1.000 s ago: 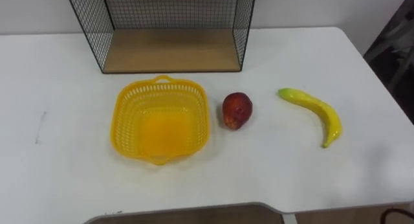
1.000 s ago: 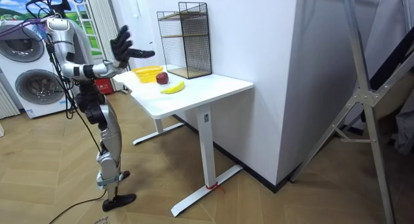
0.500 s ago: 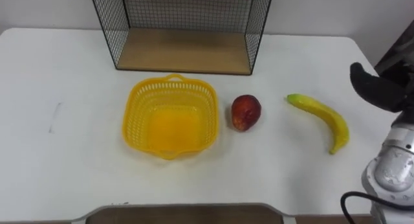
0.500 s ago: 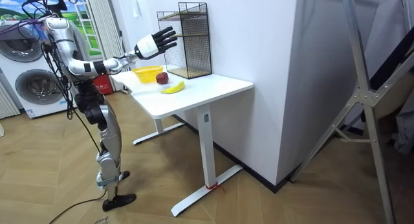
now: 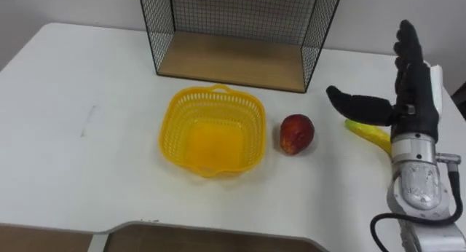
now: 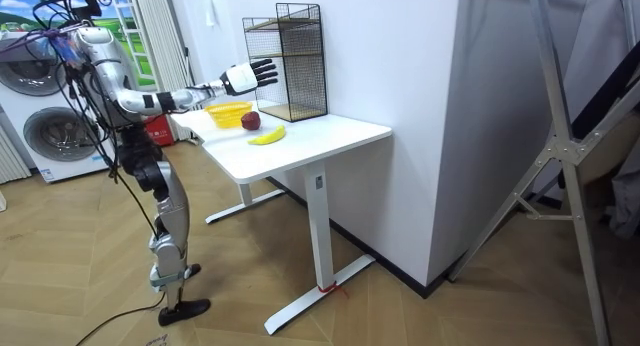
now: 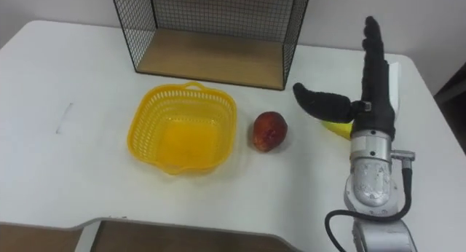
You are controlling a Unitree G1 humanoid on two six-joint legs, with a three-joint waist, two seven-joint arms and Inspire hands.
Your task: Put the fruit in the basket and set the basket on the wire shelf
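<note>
An empty yellow basket (image 5: 211, 131) (image 7: 182, 128) (image 6: 228, 114) sits on the white table (image 5: 87, 164), in front of the black wire shelf (image 5: 240, 26) (image 6: 288, 58). A red apple (image 5: 296, 133) (image 7: 269, 130) (image 6: 250, 121) lies just right of the basket. Further right lies a yellow banana (image 5: 368, 132) (image 7: 336, 128) (image 6: 267, 135), mostly covered by my right hand (image 5: 408, 92) (image 7: 371, 84) (image 6: 248, 76). That hand hovers above the banana, open, fingers straight and thumb spread toward the apple, holding nothing.
The shelf has a wooden floor (image 5: 233, 61) and stands against the back wall. In the room view I stand at the table's end on the room view's left, with washing machines (image 6: 45, 126) behind me and a metal stand (image 6: 570, 156) far off.
My right arm has reached forward and lowered over the table, and the hand now hangs above the banana. The head camera has shifted, so the whole scene slid right.
</note>
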